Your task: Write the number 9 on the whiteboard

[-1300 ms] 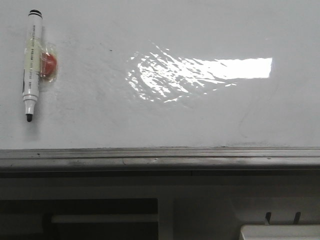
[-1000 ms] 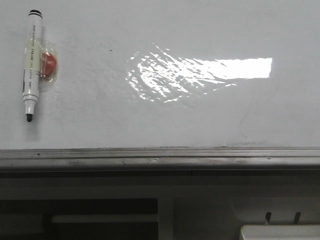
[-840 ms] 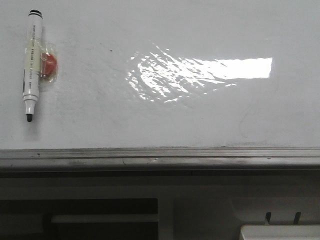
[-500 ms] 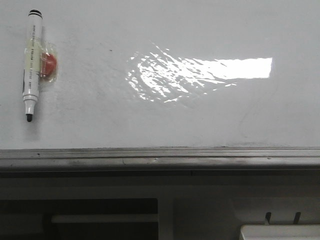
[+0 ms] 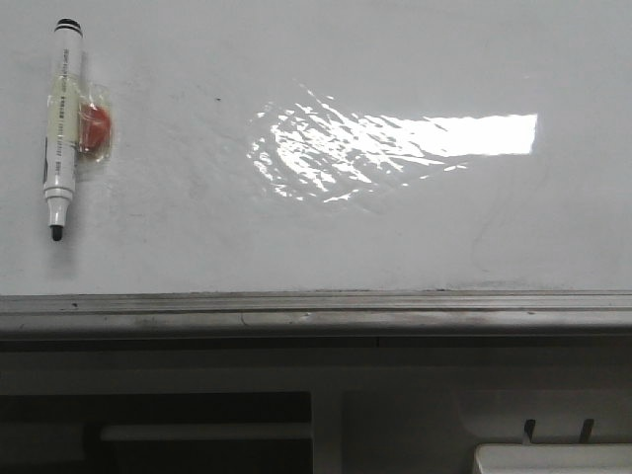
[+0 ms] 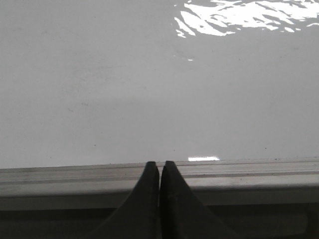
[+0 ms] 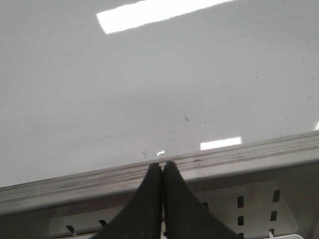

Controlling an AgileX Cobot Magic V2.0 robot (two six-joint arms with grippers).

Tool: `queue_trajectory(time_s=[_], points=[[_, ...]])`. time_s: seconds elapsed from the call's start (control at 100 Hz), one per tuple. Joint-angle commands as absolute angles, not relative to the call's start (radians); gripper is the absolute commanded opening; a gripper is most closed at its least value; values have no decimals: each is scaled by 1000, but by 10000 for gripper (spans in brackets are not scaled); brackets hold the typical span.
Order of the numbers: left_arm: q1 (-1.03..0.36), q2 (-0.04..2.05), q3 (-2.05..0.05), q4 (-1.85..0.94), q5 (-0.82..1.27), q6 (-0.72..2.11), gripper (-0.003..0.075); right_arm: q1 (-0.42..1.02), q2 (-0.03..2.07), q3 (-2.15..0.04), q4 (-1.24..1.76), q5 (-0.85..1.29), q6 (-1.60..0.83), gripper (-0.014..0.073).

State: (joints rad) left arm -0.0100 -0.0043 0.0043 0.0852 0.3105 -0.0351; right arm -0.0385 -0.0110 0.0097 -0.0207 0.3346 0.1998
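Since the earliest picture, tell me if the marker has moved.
No. The marker lies where it did, same gap above the grey rail, beside the red blob.

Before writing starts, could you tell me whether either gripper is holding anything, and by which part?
Nothing is held. The left gripper and right gripper are both shut on nothing, while the white uncapped marker lies untouched on the glossy whiteboard.

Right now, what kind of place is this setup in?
Probably a lab or workshop test bench. A large glossy whiteboard lies flat as the work surface, with a grey metal rail along its near edge. An uncapped marker rests at its far left, and white cabinet panels sit below.
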Motion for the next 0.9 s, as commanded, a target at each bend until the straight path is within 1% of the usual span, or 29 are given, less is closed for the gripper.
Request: queue_trajectory(time_s=[0.0,0.15,0.33,0.48,0.7,0.81,0.89], points=[[-10,-32,45,91,182,-40,-20,-45,-26,37,-28,284,196,-69],[-10,-32,45,85,76,-42,-20,-45,-26,37,-58,284,196,-69],[-10,-32,45,-72,59,-42,-20,-45,-26,37,-61,248,196,-69],[-10,-32,45,-71,59,-42,-20,-45,-26,37,-63,135,196,-69],[-10,-32,45,-62,31,-42,-20,-45,-26,37,-63,105,196,-69],[-10,-32,45,-74,0,-43,-20,-45,-26,37,-63,8,196,-69],[-10,-32,45,-147,-60,-43,-20,-45,-26,37,-63,-61,196,-69]])
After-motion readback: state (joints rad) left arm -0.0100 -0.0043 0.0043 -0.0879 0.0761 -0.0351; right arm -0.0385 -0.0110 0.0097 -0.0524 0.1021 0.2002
